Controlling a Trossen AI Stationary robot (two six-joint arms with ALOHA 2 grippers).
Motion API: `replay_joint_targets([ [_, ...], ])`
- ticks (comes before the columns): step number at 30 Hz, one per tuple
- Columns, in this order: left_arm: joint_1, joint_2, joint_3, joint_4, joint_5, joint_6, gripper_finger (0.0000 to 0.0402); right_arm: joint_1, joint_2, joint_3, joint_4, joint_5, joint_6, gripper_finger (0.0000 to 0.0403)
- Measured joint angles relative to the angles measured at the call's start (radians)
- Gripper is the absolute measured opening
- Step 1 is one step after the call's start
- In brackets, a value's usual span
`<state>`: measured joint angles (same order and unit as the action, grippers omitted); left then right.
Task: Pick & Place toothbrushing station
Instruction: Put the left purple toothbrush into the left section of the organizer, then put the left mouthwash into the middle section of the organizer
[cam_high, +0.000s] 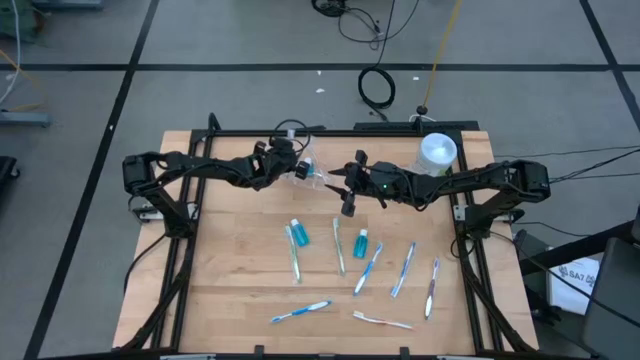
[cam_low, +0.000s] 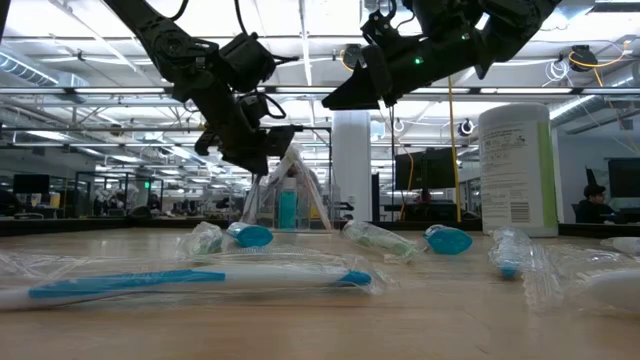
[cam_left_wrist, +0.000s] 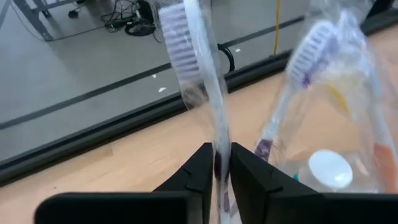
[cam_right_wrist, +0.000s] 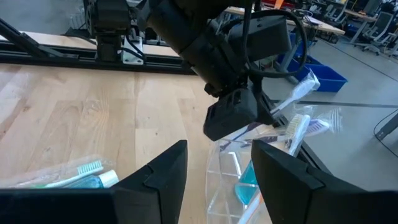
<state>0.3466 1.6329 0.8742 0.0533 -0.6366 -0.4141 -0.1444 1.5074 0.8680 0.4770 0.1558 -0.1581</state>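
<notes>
High view, left arm: the left gripper is reached in over the far middle of the table, above the clear plastic cup.
Left grip: in the left wrist view its fingers are pinched tight on a wrapped toothbrush, shaft running straight up between them, bristle head away from the wrist.
Cup: stands near the table's far edge between the two grippers; already holds two other wrapped brushes and a teal toothpaste tube.
Key relation: the cup lies just beside and below the held brush, on the side toward the right arm; the brush's long axis looks close to upright, so the drop appears to need a short shift over the rim, then release.
Right arm: the right gripper hovers just beside the cup on the other side, fingers spread and holding nothing, pointed at the cup.
Nearer arm: the left, judging from overhead.
Front of table: loose toothbrushes and two more toothpaste tubes lie scattered, well apart from both grippers.
Far right: a white canister stands behind the right arm.
</notes>
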Motion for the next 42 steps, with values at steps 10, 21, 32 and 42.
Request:
replay_joint_targets([
  [10, 0.001, 0.0, 0.0, -0.091, 0.071, 0.012, 0.0135, 0.0, 0.0, 0.0, 0.0, 0.0, 0.0, 0.0173],
  [21, -0.036, -0.128, 0.0, -0.186, 0.071, -0.016, 0.0172, 0.0, 0.0, 0.0, -0.004, 0.0, 0.0, 0.0173],
  [32, -0.092, -0.301, 0.0, -0.424, 0.229, -0.052, 0.0173, 0.0, 0.0, 0.0, -0.011, 0.0, 0.0, 0.0173],
  [42, -0.211, -0.297, 0.0, -0.603, 0.352, -0.25, 0.0173, 0.0, 0.0, 0.0, -0.011, 0.0, 0.0, 0.0173],
])
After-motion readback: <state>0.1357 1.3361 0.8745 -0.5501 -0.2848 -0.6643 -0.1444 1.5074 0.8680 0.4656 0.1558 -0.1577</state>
